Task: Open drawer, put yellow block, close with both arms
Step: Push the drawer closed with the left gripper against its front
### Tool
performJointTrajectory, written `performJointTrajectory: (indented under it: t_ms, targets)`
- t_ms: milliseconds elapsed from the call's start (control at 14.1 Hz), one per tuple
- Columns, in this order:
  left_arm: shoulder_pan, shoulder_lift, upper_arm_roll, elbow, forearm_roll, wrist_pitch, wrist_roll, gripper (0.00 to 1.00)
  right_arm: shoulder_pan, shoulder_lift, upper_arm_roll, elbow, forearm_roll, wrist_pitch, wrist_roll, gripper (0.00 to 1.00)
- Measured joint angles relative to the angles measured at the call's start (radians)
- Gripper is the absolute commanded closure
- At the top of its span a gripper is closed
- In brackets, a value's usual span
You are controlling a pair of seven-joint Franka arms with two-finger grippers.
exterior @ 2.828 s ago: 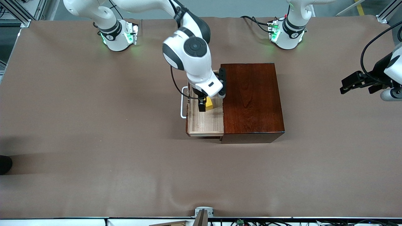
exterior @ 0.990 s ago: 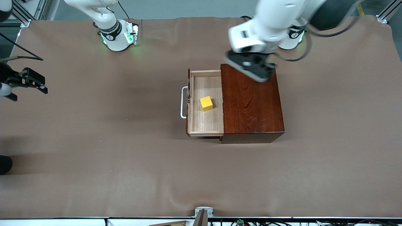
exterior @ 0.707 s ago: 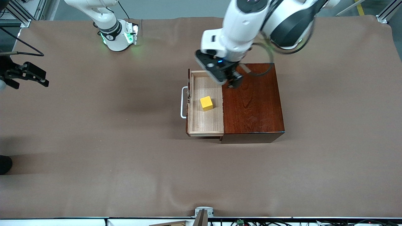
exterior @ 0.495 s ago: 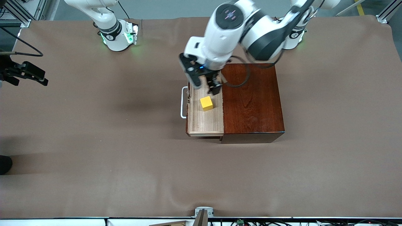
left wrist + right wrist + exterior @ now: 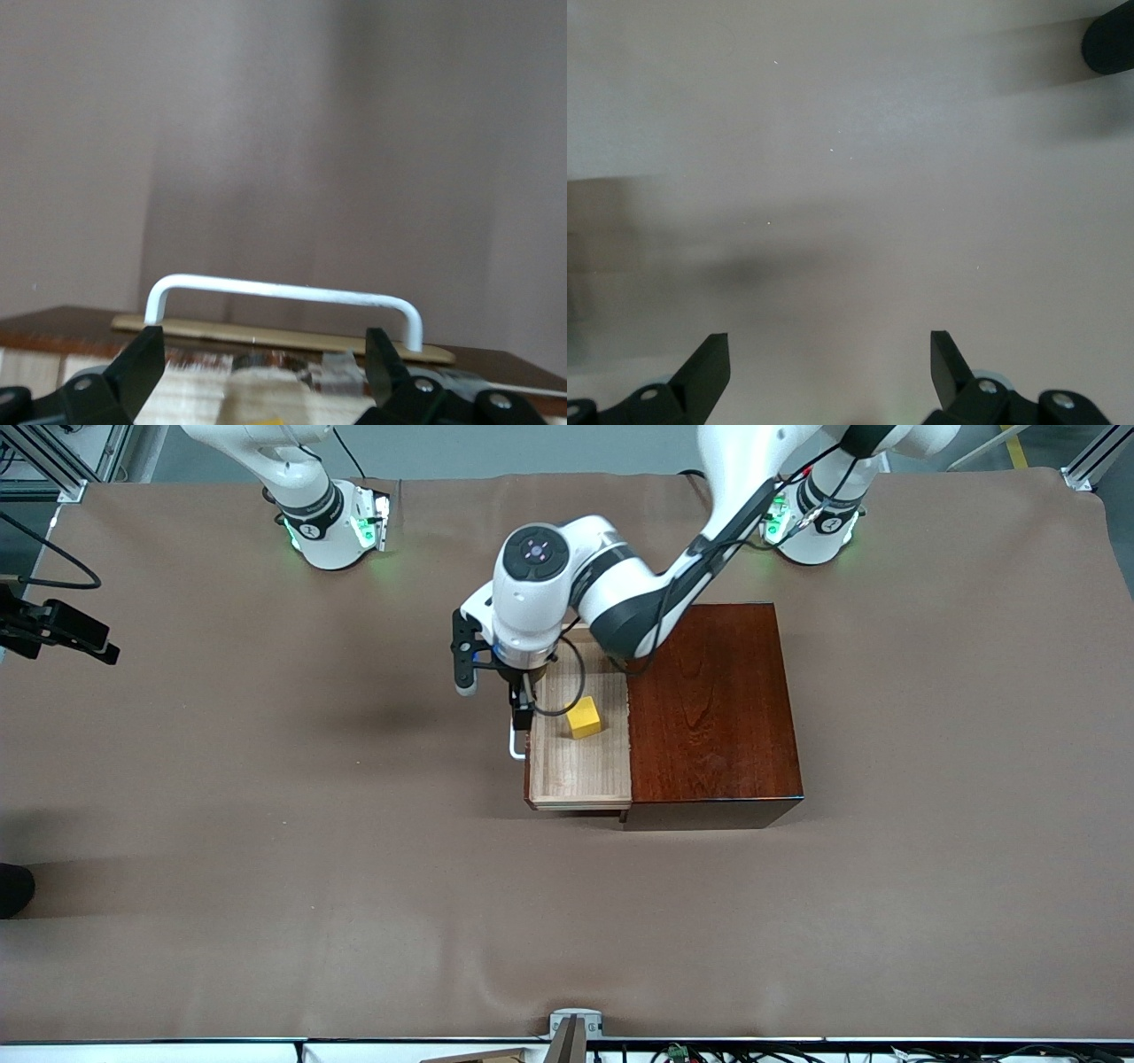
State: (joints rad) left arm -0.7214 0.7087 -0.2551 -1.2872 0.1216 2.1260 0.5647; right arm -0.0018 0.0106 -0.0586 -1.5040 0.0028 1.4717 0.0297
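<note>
Front view: I see the left tool (image 5: 521, 710) spread wide, empty, over the drawer's (image 5: 580, 766) white handle (image 5: 283, 297). Yellow block (image 5: 584, 716) sits in the open drawer, three o'clock of the handle. Right tool (image 5: 62, 631) waits wide open, empty, over the desk (image 5: 266, 824) edge.

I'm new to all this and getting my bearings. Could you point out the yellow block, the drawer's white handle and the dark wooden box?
yellow block (image 5: 584, 716): front view, on its top face.
white handle (image 5: 283, 289): left wrist view, middle of the bar.
dark wooden box (image 5: 713, 704): front view, on its glossy top.
</note>
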Motion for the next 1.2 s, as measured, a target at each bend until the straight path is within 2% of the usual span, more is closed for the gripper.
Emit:
performJointTrajectory:
  t_ms: [212, 778, 1202]
  targets:
    - [-0.071, 0.025, 0.064, 0.009, 0.002, 0.004, 0.058, 0.00, 0.003, 0.000, 0.003, -0.003, 0.003, 0.046, 0.005, 0.00]
    - [-0.075, 0.034, 0.077, 0.025, 0.002, -0.064, 0.081, 0.00, 0.026, -0.004, 0.004, 0.014, 0.003, 0.048, 0.011, 0.00]
    - [-0.079, 0.038, 0.118, 0.061, 0.043, -0.239, 0.070, 0.00, 0.029, -0.004, -0.002, 0.014, 0.002, 0.051, 0.016, 0.00]
